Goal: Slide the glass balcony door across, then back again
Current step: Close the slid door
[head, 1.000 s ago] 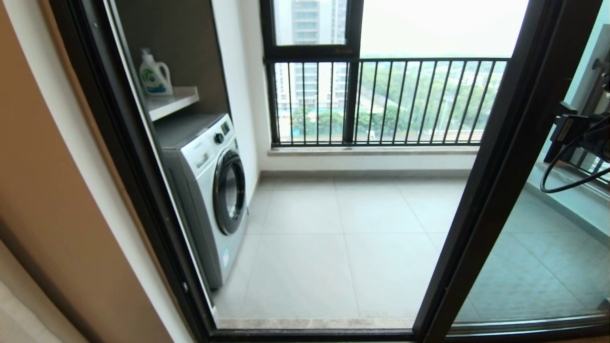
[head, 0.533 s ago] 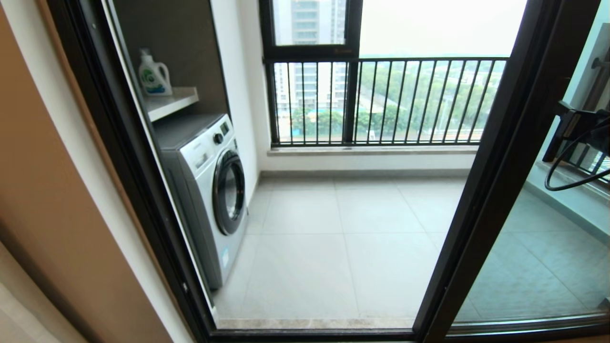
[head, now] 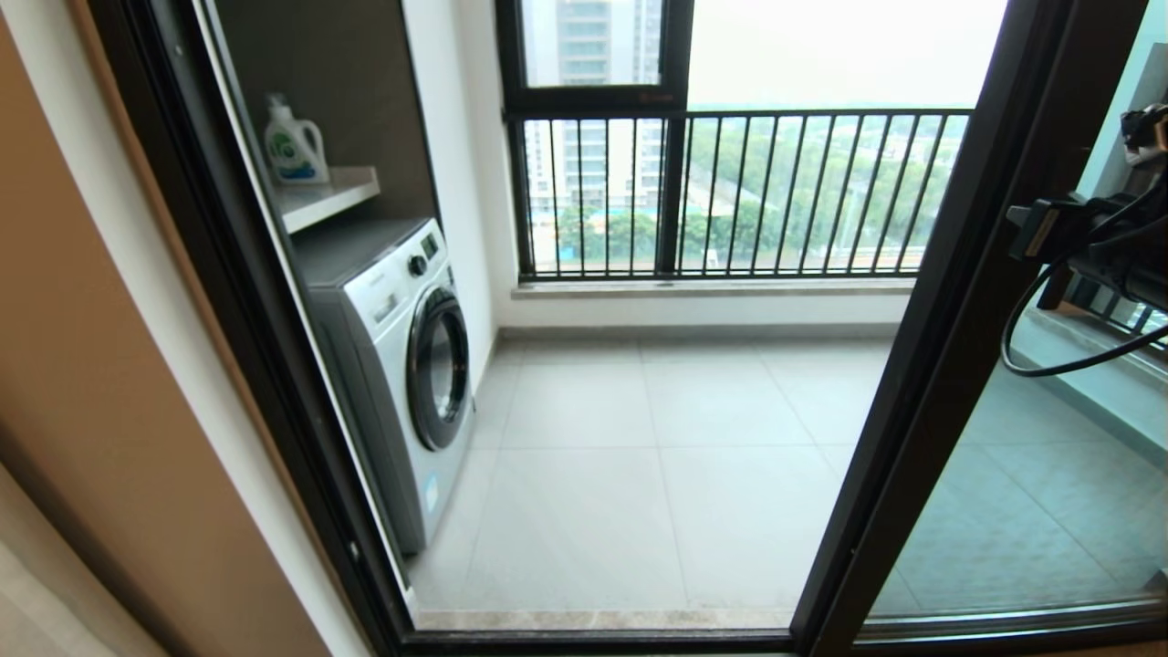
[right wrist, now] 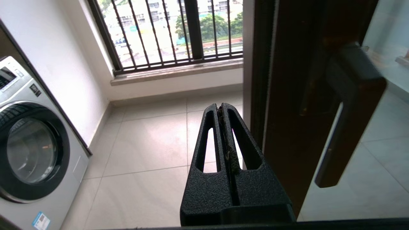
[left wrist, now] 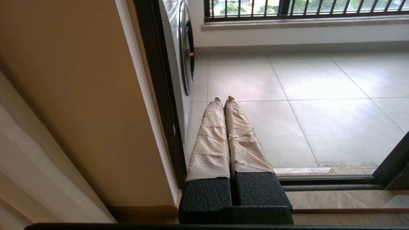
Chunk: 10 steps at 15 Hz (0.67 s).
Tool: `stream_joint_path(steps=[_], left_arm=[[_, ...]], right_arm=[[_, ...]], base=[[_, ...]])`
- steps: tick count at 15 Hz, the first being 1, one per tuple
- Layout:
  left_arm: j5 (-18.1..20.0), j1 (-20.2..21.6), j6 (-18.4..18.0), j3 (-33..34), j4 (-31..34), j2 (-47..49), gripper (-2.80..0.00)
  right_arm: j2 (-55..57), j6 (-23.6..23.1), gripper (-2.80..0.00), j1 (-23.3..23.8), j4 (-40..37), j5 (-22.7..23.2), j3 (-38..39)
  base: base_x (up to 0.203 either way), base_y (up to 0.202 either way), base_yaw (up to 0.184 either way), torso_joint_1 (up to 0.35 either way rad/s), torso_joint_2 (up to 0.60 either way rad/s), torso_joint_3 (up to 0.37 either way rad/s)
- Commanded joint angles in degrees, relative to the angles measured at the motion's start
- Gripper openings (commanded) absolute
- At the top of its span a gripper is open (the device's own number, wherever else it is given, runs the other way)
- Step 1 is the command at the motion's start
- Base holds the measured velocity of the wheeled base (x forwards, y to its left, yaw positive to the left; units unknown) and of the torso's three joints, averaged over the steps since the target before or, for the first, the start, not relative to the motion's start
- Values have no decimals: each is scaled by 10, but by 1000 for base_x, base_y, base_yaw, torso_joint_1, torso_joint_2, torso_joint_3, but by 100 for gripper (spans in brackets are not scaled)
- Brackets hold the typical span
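The glass balcony door (head: 1031, 511) stands at the right, and its dark upright (head: 958, 319) leaves the doorway wide open. My right arm (head: 1109, 251) hangs in front of the glass, just right of that upright. In the right wrist view my right gripper (right wrist: 221, 105) is shut on nothing. It points past the upright's edge (right wrist: 287, 95) on the doorway side, and the dark pull handle (right wrist: 351, 108) lies beside it, untouched. My left gripper (left wrist: 223, 99), with taped fingers, is shut and empty, low by the left jamb and floor track.
A washing machine (head: 401, 365) stands in the left alcove under a shelf with a detergent bottle (head: 294, 146). The black-barred railing (head: 730, 192) closes the far side. The dark left jamb (head: 237, 301) and a tan wall border the doorway. Grey tiles (head: 657, 474) cover the balcony floor.
My right arm has swung left and slightly up, closer to the door's upright. The door and the left gripper have not moved.
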<state>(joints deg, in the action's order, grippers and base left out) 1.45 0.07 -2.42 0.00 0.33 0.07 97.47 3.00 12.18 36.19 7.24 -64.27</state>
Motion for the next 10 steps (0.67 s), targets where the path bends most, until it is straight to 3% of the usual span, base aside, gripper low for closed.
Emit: stream_joint_path(steps=[1, 3, 10], left_arm=[[0, 0, 0, 1, 0, 0, -280], [0, 0, 0, 1, 0, 0, -280], [0, 0, 0, 1, 0, 0, -280]], right_arm=[[-32, 3, -280, -2, 3, -3, 5], [-73, 6, -280, 16, 3, -11, 17], [-99, 17, -280, 197, 4, -11, 72]], base=[[0, 0, 0, 0, 0, 0], [0, 0, 0, 0, 0, 0], [0, 0, 0, 0, 0, 0]])
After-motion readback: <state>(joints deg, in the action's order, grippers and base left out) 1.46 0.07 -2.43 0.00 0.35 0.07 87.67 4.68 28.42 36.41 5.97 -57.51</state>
